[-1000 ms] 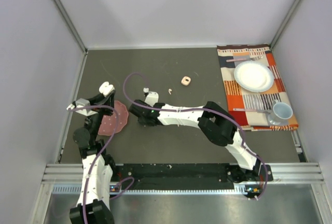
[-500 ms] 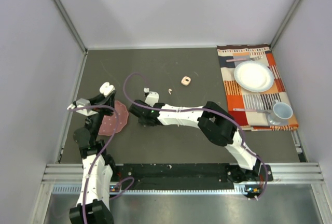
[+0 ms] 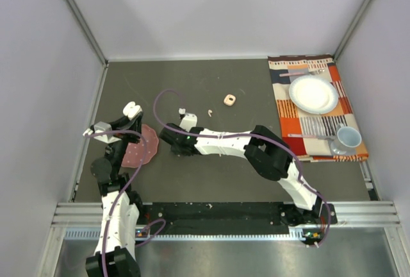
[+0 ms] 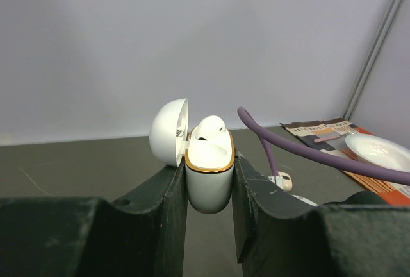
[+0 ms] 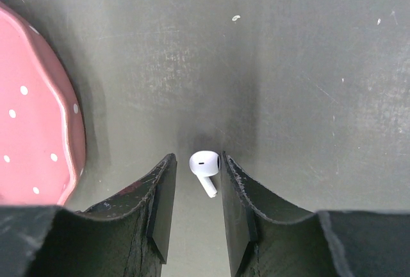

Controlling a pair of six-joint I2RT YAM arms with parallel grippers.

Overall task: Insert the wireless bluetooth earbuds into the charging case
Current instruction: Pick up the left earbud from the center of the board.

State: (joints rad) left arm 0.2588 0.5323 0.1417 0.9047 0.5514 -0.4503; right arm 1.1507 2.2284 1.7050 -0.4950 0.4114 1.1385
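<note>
Scuffed matte grey tabletop [image 5: 307, 65] here. My left tool [image 4: 209, 165] is clamped on the glossy white, gold-rimmed charging case [image 4: 209, 187], domed lid [image 4: 168, 133] flipped open, one rounded bud [image 4: 209, 129] seated inside. My right tool [image 5: 197, 159] sits narrow, straddling a white stemmed earbud [image 5: 205, 163] without squeezing it.

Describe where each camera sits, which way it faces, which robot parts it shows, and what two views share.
Top external: above and behind, looking down on the table; left arm and right arm show.
Left wrist: faces level toward the far wall; its fingers clamp an open white charging case.
Right wrist: faces straight down; its fingers flank a white earbud.
Shared: the pink dotted plate, in top and right wrist views.
</note>
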